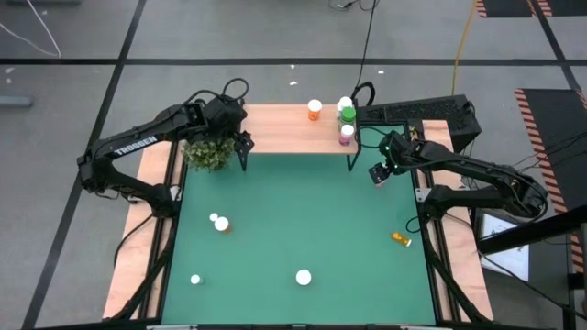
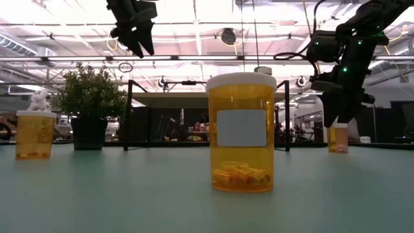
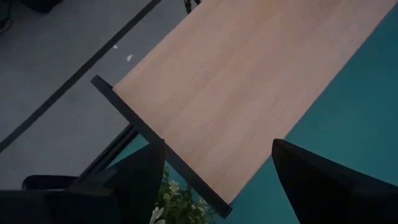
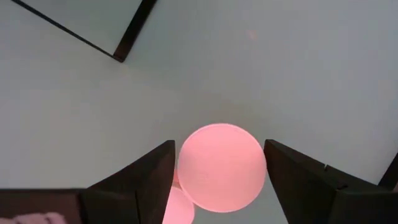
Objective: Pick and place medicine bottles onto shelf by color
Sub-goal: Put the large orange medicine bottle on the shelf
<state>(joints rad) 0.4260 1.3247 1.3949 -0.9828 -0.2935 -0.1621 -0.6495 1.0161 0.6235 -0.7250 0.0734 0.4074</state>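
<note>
3 medicine bottles (image 1: 345, 115) already stand at the shelf's (image 1: 275, 128) 3 o'clock end; at least 5 wait on the green mat (image 1: 303, 220) toward 6 o'clock. My right gripper (image 4: 221, 171) holds a pink-capped bottle (image 4: 221, 165). My left gripper (image 3: 214, 171), spread and empty, hangs over the shelf's 9 o'clock end, the plant (image 1: 207, 152) crowding it.

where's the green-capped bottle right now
In the high view the green-capped bottle stands on the shelf toward its right end, between a white-capped bottle and a pink bottle.
</note>
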